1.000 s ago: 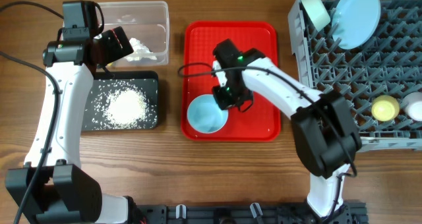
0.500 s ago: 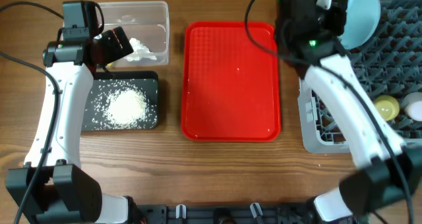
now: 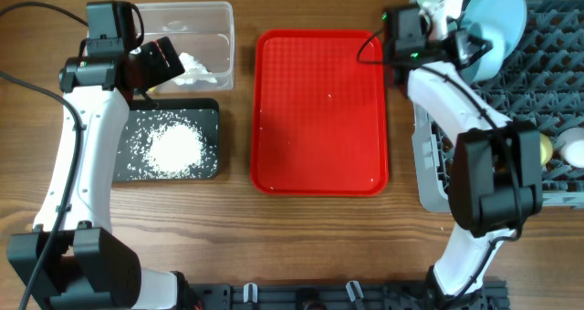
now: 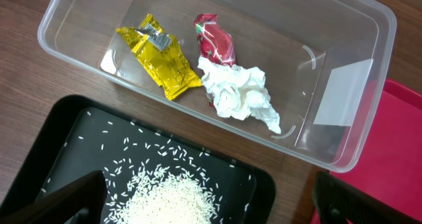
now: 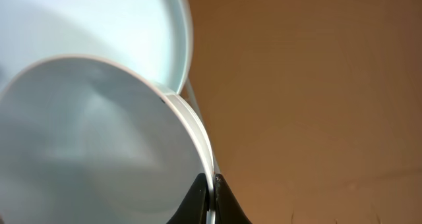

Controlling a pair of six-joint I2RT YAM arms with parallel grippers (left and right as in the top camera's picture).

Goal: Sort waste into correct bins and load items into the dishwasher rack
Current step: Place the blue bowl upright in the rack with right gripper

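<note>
My right gripper [image 5: 210,192] is shut on the rim of a pale blue bowl [image 5: 99,145], held on edge right beside the large light blue plate [image 5: 86,20]. In the overhead view this gripper [image 3: 459,44] is over the far left corner of the grey dishwasher rack [image 3: 529,82], next to the plate [image 3: 497,14]. A yellow cup [image 3: 538,149] and a white cup [image 3: 573,146] stand in the rack. My left gripper [image 4: 211,211] is open and empty above the black tray [image 4: 66,135] of rice grains [image 4: 168,201]. The clear tub [image 4: 343,85] holds a yellow wrapper [image 4: 159,53], a red wrapper [image 4: 214,43] and a white tissue [image 4: 241,95].
The flat red serving tray [image 3: 319,109] lies between the bins and the rack. The clear tub [image 3: 219,18] sits behind the black tray [image 3: 205,118] at the left. Another pale bowl [image 3: 436,9] shows at the rack's far left corner.
My right arm has carried the bowl from the red tray up to the rack's far left corner beside the plate. The red tray now has nothing on it. The left arm has not moved.
</note>
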